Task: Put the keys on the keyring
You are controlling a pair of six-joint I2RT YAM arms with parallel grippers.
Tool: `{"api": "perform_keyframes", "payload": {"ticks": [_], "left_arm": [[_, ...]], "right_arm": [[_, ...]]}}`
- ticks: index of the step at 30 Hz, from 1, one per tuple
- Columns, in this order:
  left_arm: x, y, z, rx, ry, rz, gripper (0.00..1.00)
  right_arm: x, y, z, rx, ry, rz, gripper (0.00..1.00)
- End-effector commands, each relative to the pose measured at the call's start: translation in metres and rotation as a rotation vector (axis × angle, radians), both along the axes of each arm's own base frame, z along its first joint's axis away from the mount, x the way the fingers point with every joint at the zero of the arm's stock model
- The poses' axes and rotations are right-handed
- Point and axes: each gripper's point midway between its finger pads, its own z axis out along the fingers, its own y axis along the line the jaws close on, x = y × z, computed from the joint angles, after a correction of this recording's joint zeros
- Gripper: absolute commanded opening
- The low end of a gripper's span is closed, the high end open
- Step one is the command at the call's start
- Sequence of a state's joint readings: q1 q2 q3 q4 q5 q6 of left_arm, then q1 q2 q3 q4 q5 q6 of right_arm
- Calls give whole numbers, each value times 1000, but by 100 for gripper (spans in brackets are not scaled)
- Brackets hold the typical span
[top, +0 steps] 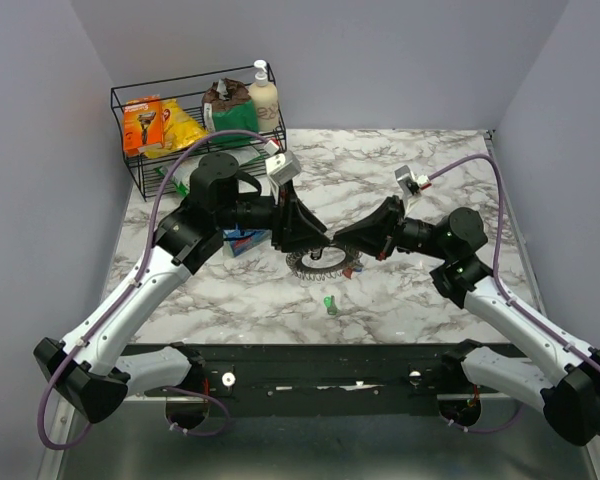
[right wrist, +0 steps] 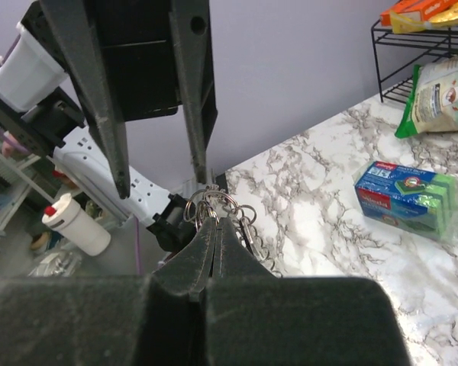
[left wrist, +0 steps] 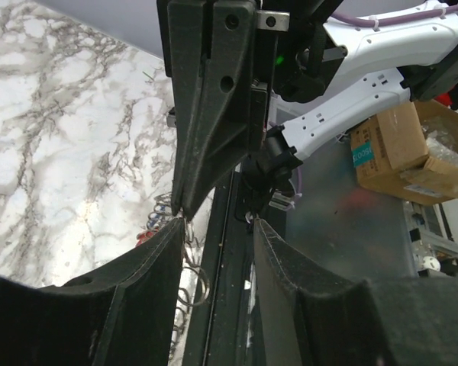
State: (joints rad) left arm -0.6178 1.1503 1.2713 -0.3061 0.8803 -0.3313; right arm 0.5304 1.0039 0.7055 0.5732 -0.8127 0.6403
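Arms are reaching in from the near edge of the marble table (top: pixel 430 290), the left arm (top: pixel 130 300) coming from the near left and the right arm (top: pixel 510 310) from the near right, and they are meeting at the middle. A green key (top: pixel 330 304) is lying flat on the table by itself, just near of that meeting point and apart from both grippers. Just beyond it the keyring (top: pixel 318 262) is hanging at the right gripper (right wrist: pixel 214 229), whose fingers are pressing together on the ring's wire loops, with the loops sticking up past the fingertips in the right wrist view. A small red bit is showing by the ring's right side, too small to tell whether it is a key head. The left gripper (left wrist: pixel 217 225) is reaching in from the left, held nearly level, tips pointing sideways toward the right gripper; its fingers are standing partly apart, roughly halfway, and nothing is showing between them, though one tip is sitting very close to the loops and to the right gripper's tip. Whether it is touching them I cannot tell. Left of the ring, partly under the left gripper, a blue sponge pack (top: pixel 242 242) is lying on the table. At the far left a wire basket (top: pixel 185 80) is holding an orange box (top: pixel 142 125), a yellow bag (top: pixel 180 128) and a pump bottle (top: pixel 264 100).
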Motion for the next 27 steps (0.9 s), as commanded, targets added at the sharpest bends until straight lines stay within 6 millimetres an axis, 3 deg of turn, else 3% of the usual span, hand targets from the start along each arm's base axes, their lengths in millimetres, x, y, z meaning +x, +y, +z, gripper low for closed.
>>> {"api": "perform_keyframes", "payload": {"ticks": [1, 7, 17, 27], "left_arm": [[-14, 1, -2, -21, 51, -41, 49], [-17, 2, -11, -24, 85, -40, 49], [-6, -1, -38, 6, 136, 8, 54], [12, -8, -27, -77, 148, 95, 61]], "right_arm": [[12, -4, 4, 52, 32, -89, 1], [21, -6, -5, 55, 80, -140, 1], [22, -8, -1, 60, 75, -156, 1], [13, -11, 1, 64, 47, -146, 1]]}}
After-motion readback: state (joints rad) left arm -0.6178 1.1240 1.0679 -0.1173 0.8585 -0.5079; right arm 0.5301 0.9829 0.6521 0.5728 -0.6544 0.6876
